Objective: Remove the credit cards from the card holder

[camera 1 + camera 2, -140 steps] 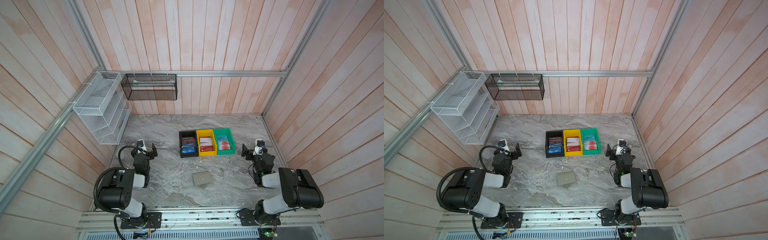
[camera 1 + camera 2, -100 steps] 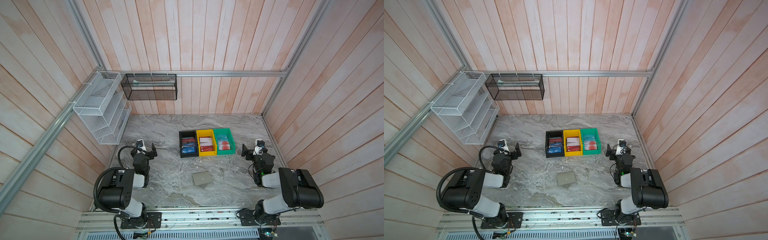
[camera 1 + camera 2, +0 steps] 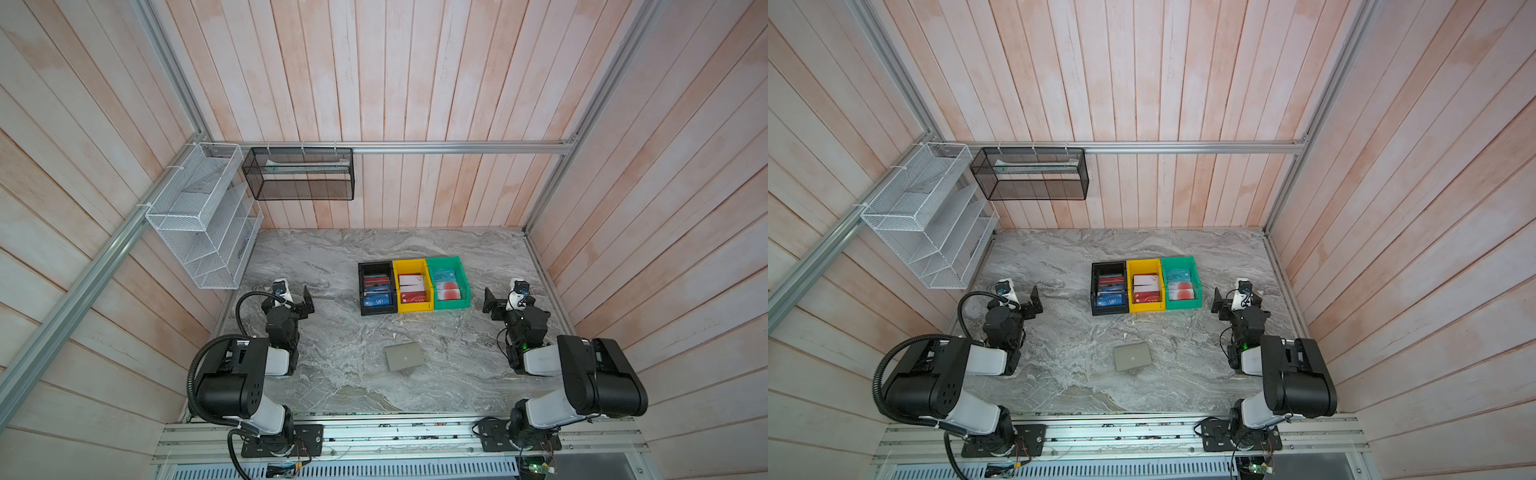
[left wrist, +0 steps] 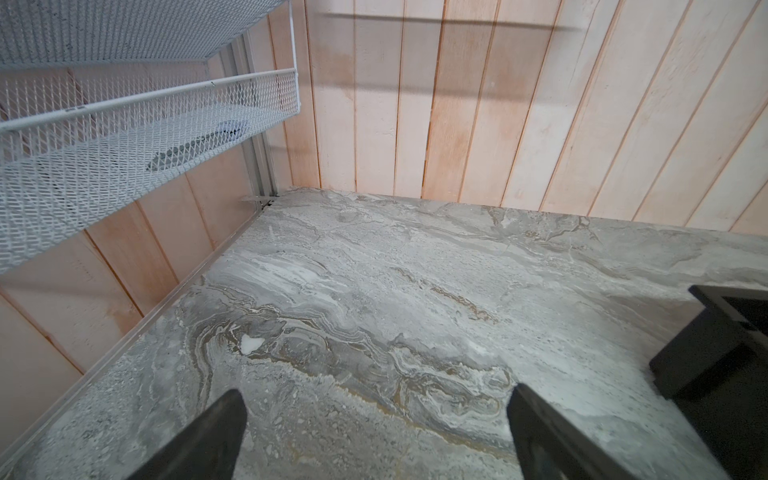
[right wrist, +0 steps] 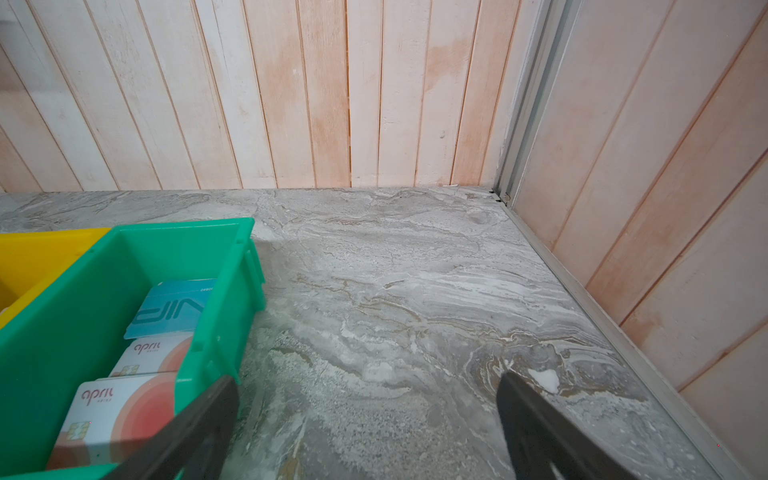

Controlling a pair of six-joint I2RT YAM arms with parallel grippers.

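**Grey Card Holder: Position, Jaw State and Handling**

**Position.** The card holder (image 3: pixel 404 356) lies flat and closed on the marbled desk (image 3: pixel 332 257). It is toward the front edge, roughly midway between the left arm (image 3: pixel 232 374) and the right arm (image 3: pixel 590 374), and well apart from both. Both top views show it as a thin grey rectangle. With the cover shut, the credit cards inside it cannot be seen. Other cards lie in the black bin (image 3: pixel 378 309), yellow bin (image 3: pixel 415 308) and green bin (image 3: pixel 452 305), which stand side by side further back.

**Jaw state.** The left jaws stand wide apart over bare desk and hold nothing. The right jaws are equally wide and empty, near the green bin.

**Handling (assessment).**
- The holder is probably light, with a pliable cover, and is likely to slide on the smooth stone if pushed from one side only.
- It offers little height for a grip from above. Pin one side down and lift the free edge opposite the fold. Which edge is the fold cannot be told here.
- The cards are probably stiff, thin and slick. Grip the edge showing at the sleeve mouth and pull in line with the sleeve.
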